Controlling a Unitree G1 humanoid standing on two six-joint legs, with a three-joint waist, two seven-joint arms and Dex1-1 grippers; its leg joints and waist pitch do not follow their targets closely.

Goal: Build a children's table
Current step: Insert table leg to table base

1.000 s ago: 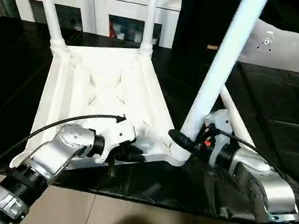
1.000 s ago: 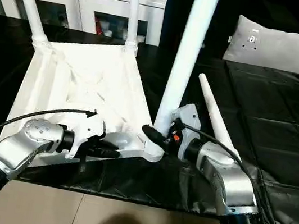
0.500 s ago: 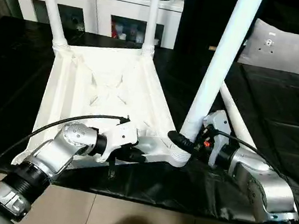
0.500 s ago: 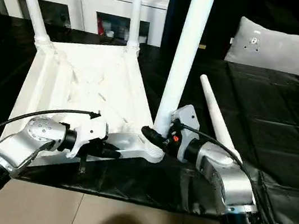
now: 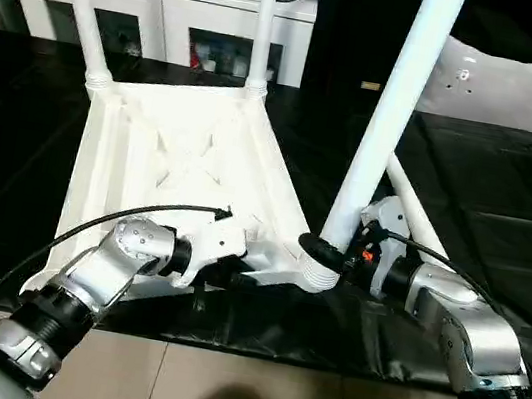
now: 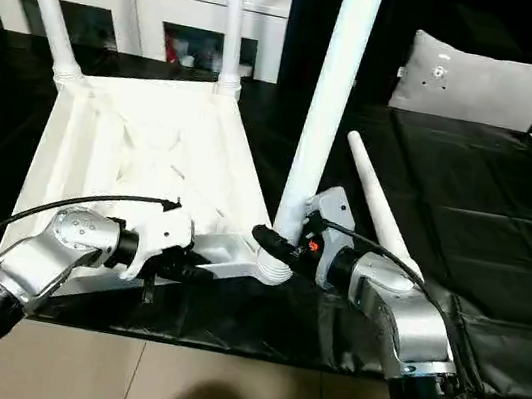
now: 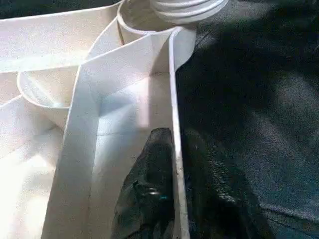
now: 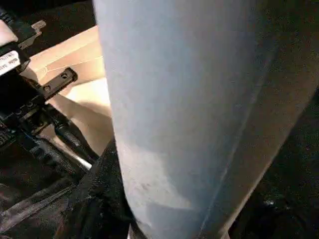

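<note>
— Where does the white plastic rectangular tabletop [image 5: 184, 171] stand now?

— Upside down on the black-covered worktop [image 5: 505, 227], ribbed underside up. Two long white tapered tubular legs [image 5: 79, 3] rise from the far corner sockets. A third leg [image 5: 390, 118] is held upright just over the near socket [image 5: 316, 266] on the robot's right side, and the fourth leg [image 6: 375, 212] lies loose on the worktop just beside the right arm.

— What are the pincers doing?

— The right pincer [image 5: 323, 252] is clamped low on the upright third leg, right above its socket. The left pincer [image 7: 174, 174] pinches the thin near edge wall of the tabletop, one finger inside, one outside.

— How would you expect these parts to handle?

— Hollow moulded plastic, so probably light and fairly stiff, yet smooth and likely slippery under the black fingers [image 7: 149, 179]. The thin rim may flex if squeezed hard. The legs are long, so a grip high up would give leverage to tip the light top.

— So where to take hold?

— Low on the leg, close to the socket, as now, while the rim is braced near that same corner. I would say pressing straight down along the leg seats it best, without rocking.
</note>
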